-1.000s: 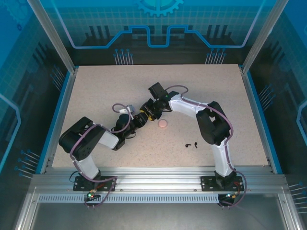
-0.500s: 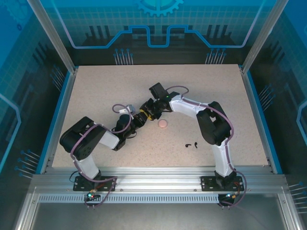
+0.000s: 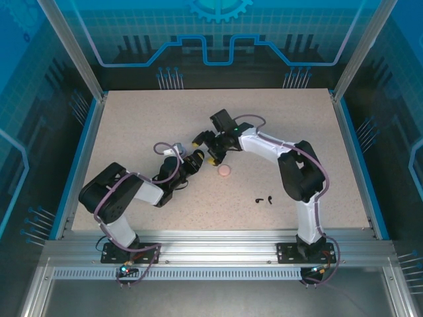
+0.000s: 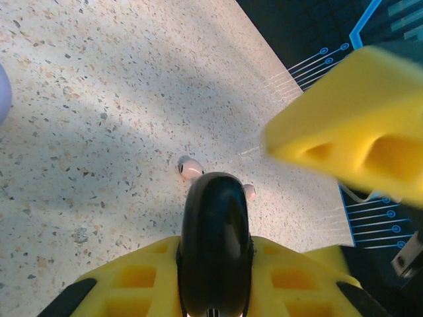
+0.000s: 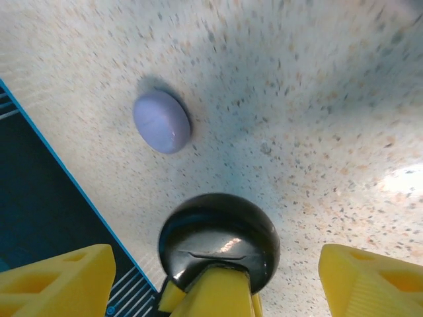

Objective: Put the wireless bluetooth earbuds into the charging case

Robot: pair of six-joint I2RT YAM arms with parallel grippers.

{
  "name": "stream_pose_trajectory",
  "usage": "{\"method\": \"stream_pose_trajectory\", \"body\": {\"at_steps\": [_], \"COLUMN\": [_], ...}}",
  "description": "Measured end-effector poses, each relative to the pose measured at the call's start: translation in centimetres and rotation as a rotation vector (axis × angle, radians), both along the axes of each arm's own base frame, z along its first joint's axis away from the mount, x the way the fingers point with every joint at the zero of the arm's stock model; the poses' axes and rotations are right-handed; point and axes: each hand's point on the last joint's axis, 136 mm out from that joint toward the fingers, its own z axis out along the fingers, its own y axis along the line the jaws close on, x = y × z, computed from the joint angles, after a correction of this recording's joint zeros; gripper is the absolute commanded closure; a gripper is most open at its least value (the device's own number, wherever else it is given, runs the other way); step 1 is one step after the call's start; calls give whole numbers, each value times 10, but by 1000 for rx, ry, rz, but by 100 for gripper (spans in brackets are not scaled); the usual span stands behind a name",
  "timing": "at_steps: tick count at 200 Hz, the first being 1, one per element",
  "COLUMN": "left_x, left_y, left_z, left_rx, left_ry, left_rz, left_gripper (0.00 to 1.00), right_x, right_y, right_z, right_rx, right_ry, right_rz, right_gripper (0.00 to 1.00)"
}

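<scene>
Left claw point(image 3: 194, 160) has clenched on the black case point(image 5: 218, 241); right claw point(image 3: 204, 150) has released it and drawn back.

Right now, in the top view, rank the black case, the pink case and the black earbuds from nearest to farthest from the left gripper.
1. black case, clamped in the left gripper itself.
2. pink case, lying just to its right.
3. black earbuds, farther right, toward the near edge.

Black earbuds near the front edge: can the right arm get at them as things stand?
Probably yes: the right pincer is open and empty, and the black earbuds lie uncovered on bare table.
</scene>
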Motion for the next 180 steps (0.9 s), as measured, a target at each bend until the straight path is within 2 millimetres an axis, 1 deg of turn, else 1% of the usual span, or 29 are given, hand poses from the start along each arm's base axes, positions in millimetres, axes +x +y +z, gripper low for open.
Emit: {"method": "stream_pose_trajectory", "body": {"at_steps": [14, 26, 34, 46, 59, 72, 85, 99, 121, 142, 159, 180], "left_x": [-2, -4, -6, -9, -12, -16, -20, -24, -31, -36, -40, -45], "left_y": [-3, -9, -14, -22, -31, -39, -46, -53, -64, -73, -78, -83], "left_z": [1, 5, 10, 21, 36, 52, 66, 79, 96, 108, 114, 121], "left_rx": [5, 13, 16, 19, 18, 15, 11, 7, 4, -2, -9, -20], "left_ry": [11, 17, 15, 5, -17, -43, -63, -80, -95, -103, -106, -106], "left_rz": [-24, -61, -95, -155, -222, -287, -354, -421, -519, -594, -644, -695], "left_gripper": [94, 94, 94, 94, 94, 93, 94, 94, 94, 94, 94, 94], "right_x": [10, 20, 25, 26, 21, 12, -1, -18, -41, -57, -63, -66], "right_y": [-16, -33, -47, -66, -86, -101, -113, -126, -142, -153, -152, -142], "right_z": [13, 28, 41, 54, 64, 67, 64, 55, 47, 53, 63, 79], "right_rx": [-3, -9, -10, -23, -44, -71, -98, -127, -139, -110, -69, -2], "right_ry": [-29, -70, -108, -158, -215, -267, -313, -362, -450, -560, -649, -744], "right_rz": [-25, -51, -65, -76, -70, -45, -5, 46, 113, 161, 202, 259], "right_gripper": [17, 16, 16, 16, 16, 16, 16, 16, 16, 17, 18, 19]}}
